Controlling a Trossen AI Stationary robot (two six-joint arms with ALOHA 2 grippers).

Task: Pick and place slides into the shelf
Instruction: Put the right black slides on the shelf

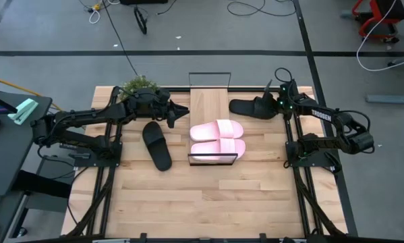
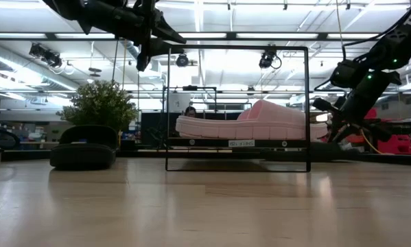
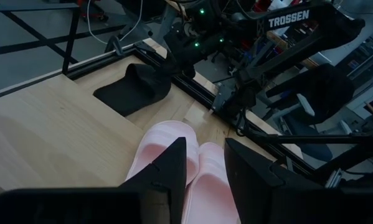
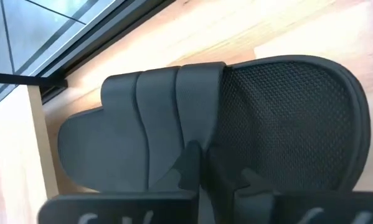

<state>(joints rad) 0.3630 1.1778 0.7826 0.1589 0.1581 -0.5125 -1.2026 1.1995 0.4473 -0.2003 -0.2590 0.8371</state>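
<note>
right gripper (image 4: 202, 177), jaws clenched on strap edge of black slide (image 1: 250, 107) at bench's right, beside shelf (image 1: 208, 101). thin pinch: slide may swing or slip on lift, clip wire frame. pink pair (image 1: 217, 138) on shelf. left gripper (image 1: 181, 113) above shelf, jaws narrowly apart, empty. second black slide (image 1: 157, 144) on bench, left of shelf.

The word "TROSSEN" stands in white capitals on the right arm (image 3: 289, 18), upper right of the left wrist view. The same lettering (too small to read fully) shows on that arm right of centre in the high view.
</note>
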